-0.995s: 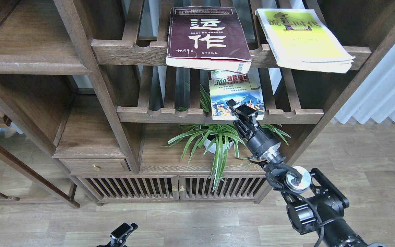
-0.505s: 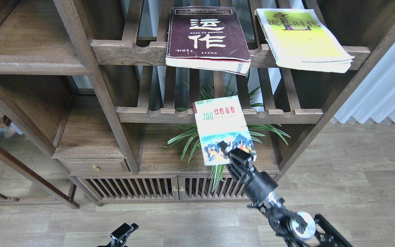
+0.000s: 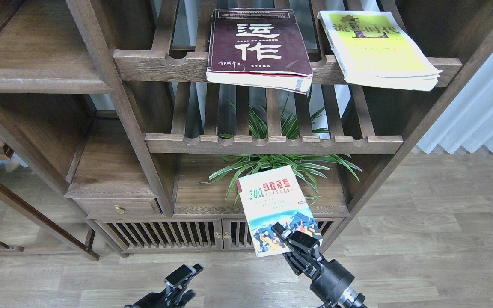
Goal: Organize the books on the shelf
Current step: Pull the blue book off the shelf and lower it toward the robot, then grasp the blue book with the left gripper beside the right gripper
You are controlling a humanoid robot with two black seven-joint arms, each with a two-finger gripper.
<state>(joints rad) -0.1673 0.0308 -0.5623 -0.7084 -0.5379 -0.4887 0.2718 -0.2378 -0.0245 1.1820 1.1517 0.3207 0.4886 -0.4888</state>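
My right gripper (image 3: 294,240) is shut on the lower edge of the small "300" book (image 3: 272,203) with the blue picture. It holds the book in the air in front of the cabinet, below the slatted racks. The thick maroon book (image 3: 258,45) lies on the upper slatted rack and overhangs its front rail. To its right, the yellow-green book (image 3: 379,45) lies on the same rack. The solid dark-brown shelf (image 3: 37,60) is at the upper left and bare. My left gripper (image 3: 183,276) sits low at the bottom edge, fingers apart, holding nothing.
The lower slatted rack (image 3: 272,143) has no book on it. A spider plant (image 3: 285,162) stands on the board beneath it, just behind the held book. A small drawer (image 3: 120,207) and slatted cabinet doors (image 3: 165,233) sit lower down. White curtain (image 3: 486,107) at right.
My right gripper has pulled the "300" book off the lower slatted rack, down and toward me. My left gripper has risen and shifted right.
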